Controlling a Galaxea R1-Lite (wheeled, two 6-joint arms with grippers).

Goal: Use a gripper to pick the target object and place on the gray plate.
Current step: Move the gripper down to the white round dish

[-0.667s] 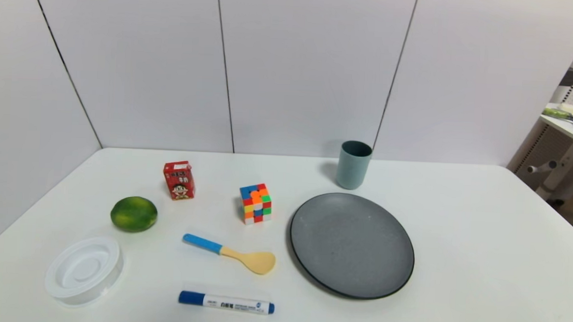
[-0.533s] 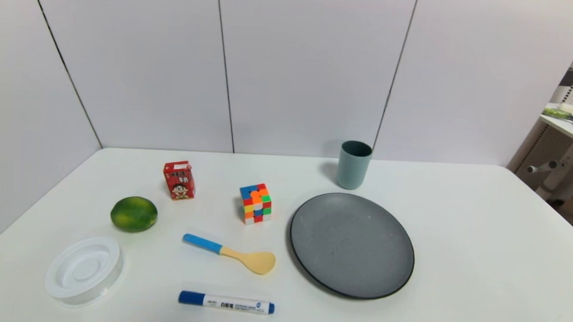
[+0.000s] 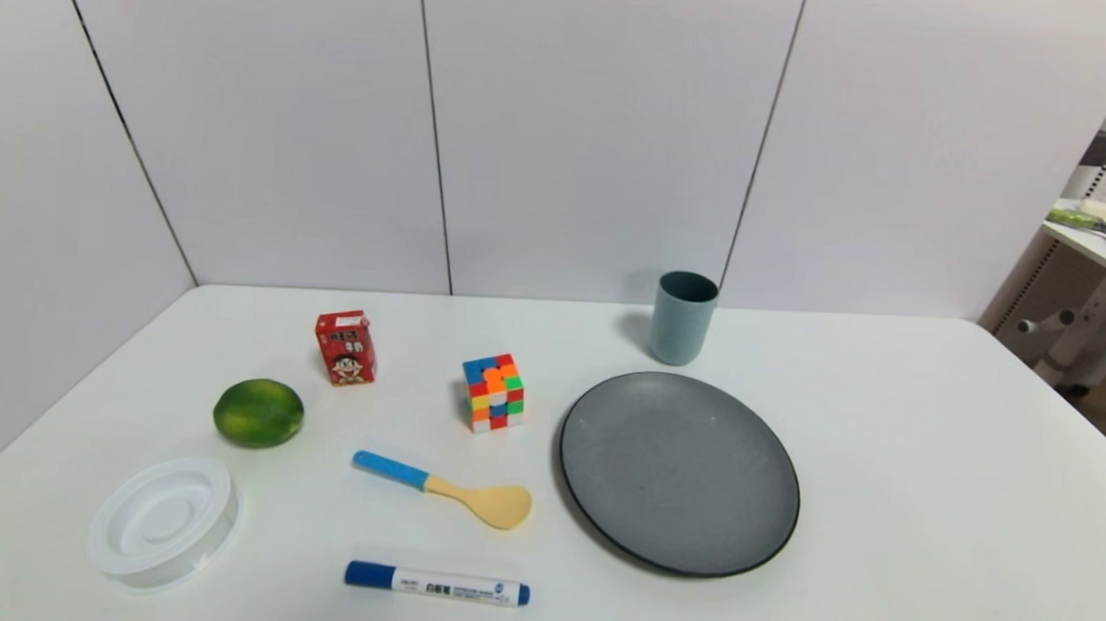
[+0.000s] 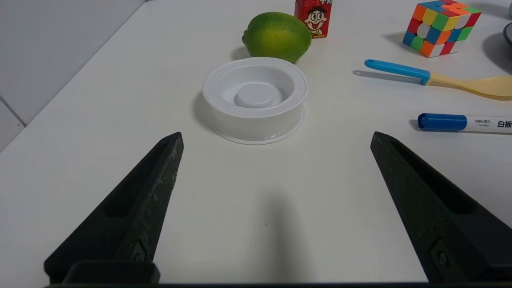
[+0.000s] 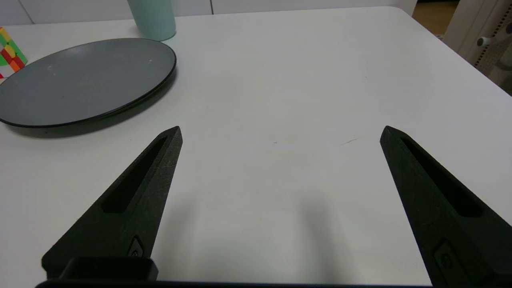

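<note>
The white container [image 3: 161, 521] with raised rings sits at the table's front left; it also shows in the left wrist view [image 4: 255, 98], beyond my fingertips. My left gripper [image 4: 276, 136] is open and empty, a short way in front of the container, apart from it. The gray plate [image 3: 679, 472] lies right of centre, empty; it also shows in the right wrist view [image 5: 84, 80]. My right gripper [image 5: 281, 130] is open and empty over bare table, to the right of the plate. Neither gripper shows in the head view.
A green lime [image 3: 258, 412] lies just behind the container. A red carton [image 3: 346, 347], a colour cube [image 3: 493, 392], a blue-handled spoon [image 3: 442, 489], a blue marker [image 3: 436, 584] and a blue-gray cup [image 3: 682, 317] stand on the white table [image 3: 927, 513].
</note>
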